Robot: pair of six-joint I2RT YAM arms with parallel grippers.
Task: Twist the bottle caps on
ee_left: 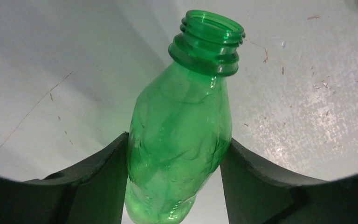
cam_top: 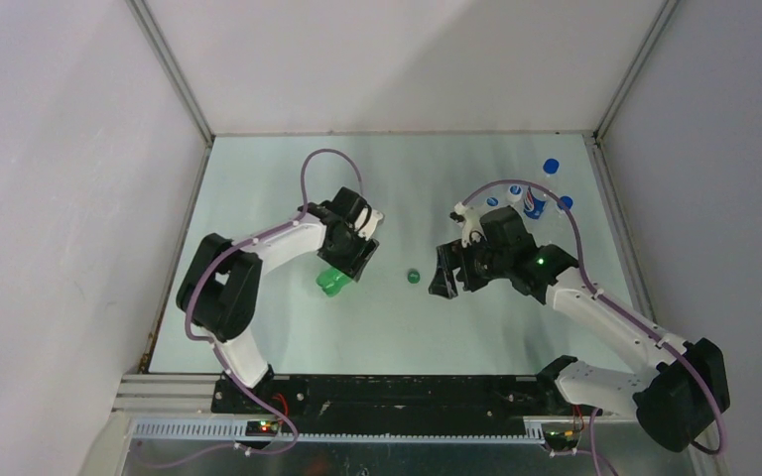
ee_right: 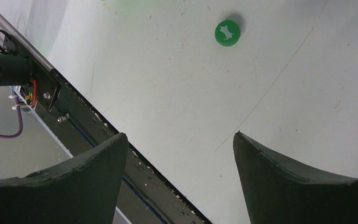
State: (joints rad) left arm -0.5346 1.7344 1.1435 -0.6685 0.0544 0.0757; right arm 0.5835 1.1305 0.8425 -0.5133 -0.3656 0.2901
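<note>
The left gripper (ee_left: 175, 151) is opening: its two dark jaws are on opposite sides of the green bottle (ee_left: 182, 126), around the lower half of the body. From the wrist view the bottle leans, its neck angled away from the jaws and up toward the right of the frame. The threaded mouth is open and bare, with no cap on it. From above, the bottle pokes out just below that gripper (cam_top: 349, 260), toward the near side of the table (cam_top: 397, 178). I cannot tell whether its base touches the surface or hangs clear of it.

Across from it, the right gripper (ee_right: 179, 142) is spread wide with nothing between its jaws, only pale tabletop and a slice of the black rail (ee_right: 98, 126) at the table's near edge. The green cap (ee_right: 227, 32) lies flat on the table ahead of those open jaws, outside the gap and off toward the right-hand finger's side, with a pale patch showing on its upper face.

In the overhead view the cap (cam_top: 413, 277) sits between the two arms, close to the right gripper (cam_top: 446, 278) and apart from the bottle (cam_top: 332, 283).

Farther out, behind the right arm near the far right edge, stands a small cluster of blue-capped bottles (cam_top: 546, 188).
</note>
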